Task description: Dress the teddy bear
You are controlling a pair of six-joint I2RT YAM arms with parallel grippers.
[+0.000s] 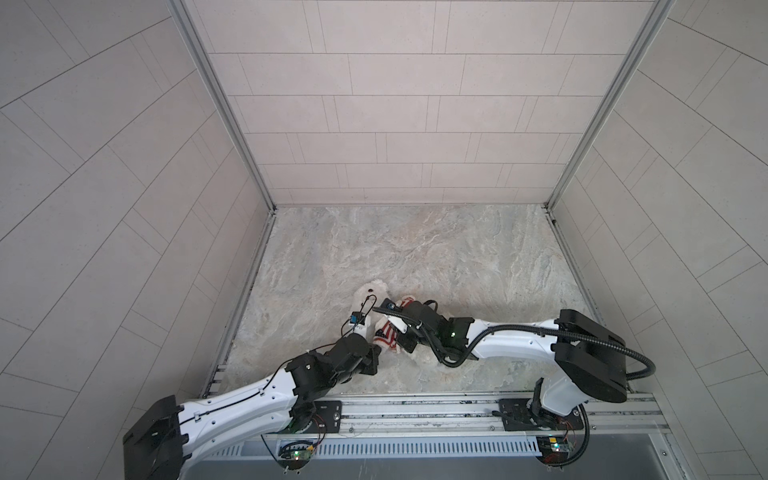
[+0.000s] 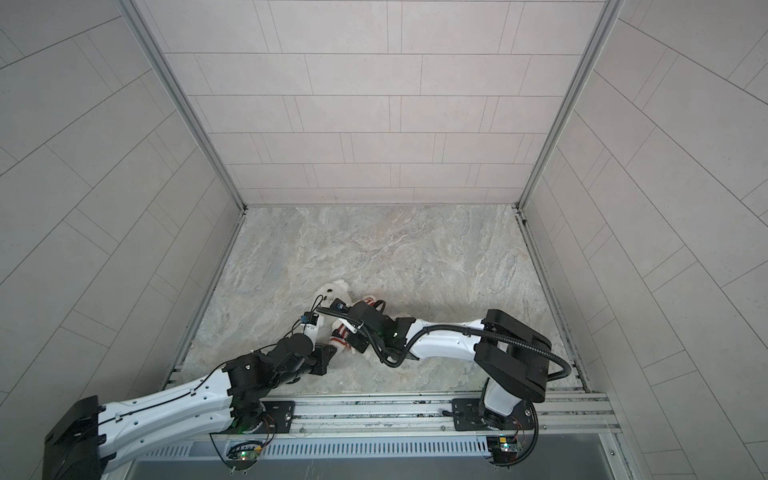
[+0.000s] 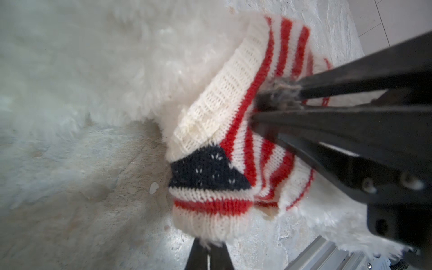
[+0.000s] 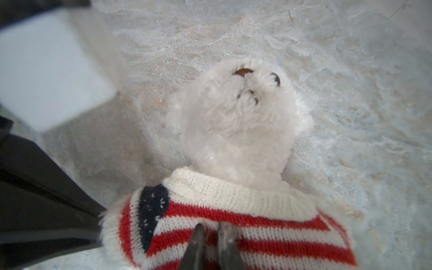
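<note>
The white fluffy teddy bear (image 1: 371, 289) lies on the marble table a little left of the middle, and its head (image 4: 236, 121) and dark eyes show in the right wrist view. A red-and-white striped knit sweater (image 4: 257, 224) with a navy patch is over its body, with the cream collar under the head. My left gripper (image 3: 207, 253) is shut on the cream cuff of a sleeve (image 3: 210, 210). My right gripper (image 4: 211, 230) is shut on a pinch of the sweater's striped front. Its black fingers (image 3: 350, 81) also show in the left wrist view. In both top views the two grippers meet over the bear's body (image 2: 341, 334).
The marble table (image 1: 457, 257) is boxed in by tiled walls on three sides, and the left wall's metal edge (image 1: 249, 299) is some way from the bear. An aluminium rail (image 1: 415, 409) carrying both arm bases runs along the front.
</note>
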